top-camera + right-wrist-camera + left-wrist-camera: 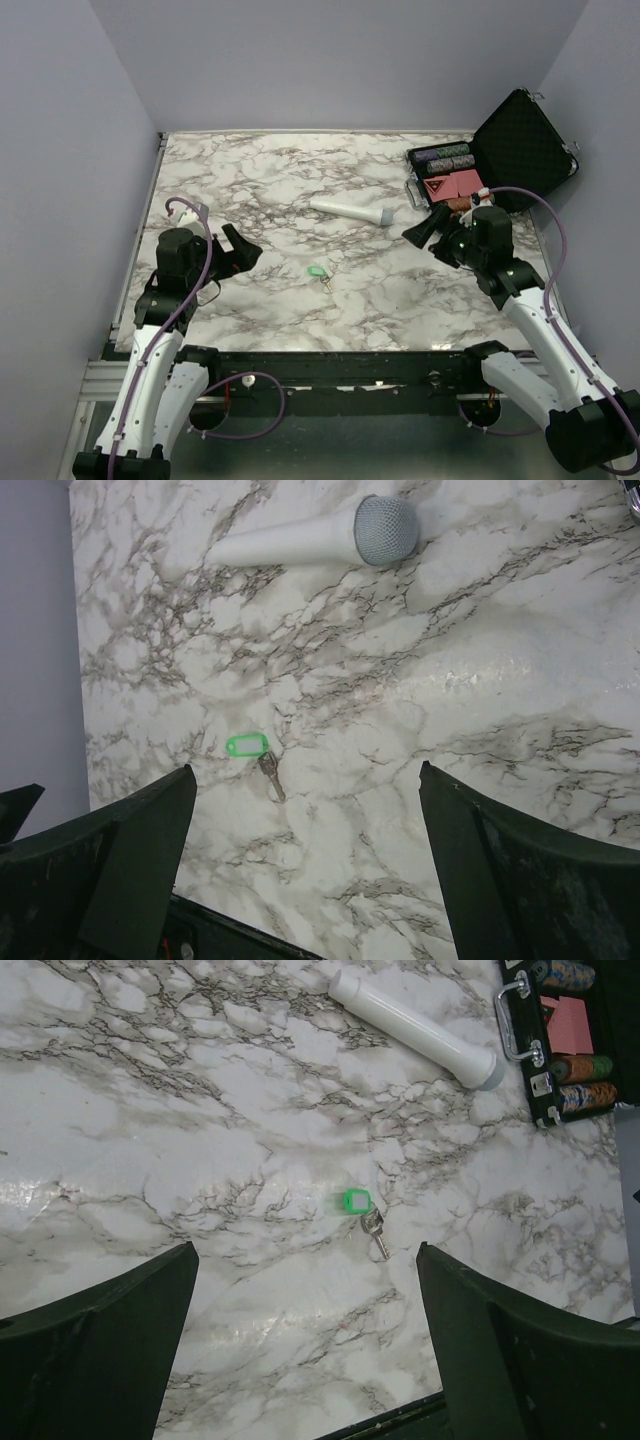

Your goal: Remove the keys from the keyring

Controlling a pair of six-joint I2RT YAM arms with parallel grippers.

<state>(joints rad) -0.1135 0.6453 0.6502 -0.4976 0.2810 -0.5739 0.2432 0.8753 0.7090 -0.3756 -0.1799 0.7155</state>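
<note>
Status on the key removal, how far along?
Done: nothing yet. The key still looks attached to the green fob, both lying flat on the marble table.
In hand: nothing. The left claw and right claw are both open, hanging clear on either side of the pair.
Left: grip the fob and the key, then separate them.

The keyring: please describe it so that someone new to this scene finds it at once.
On the marble table, look near the middle, below the white microphone in the top view. There lies the keyring, a small fob with a grey key attached. Only it is bright green.
</note>
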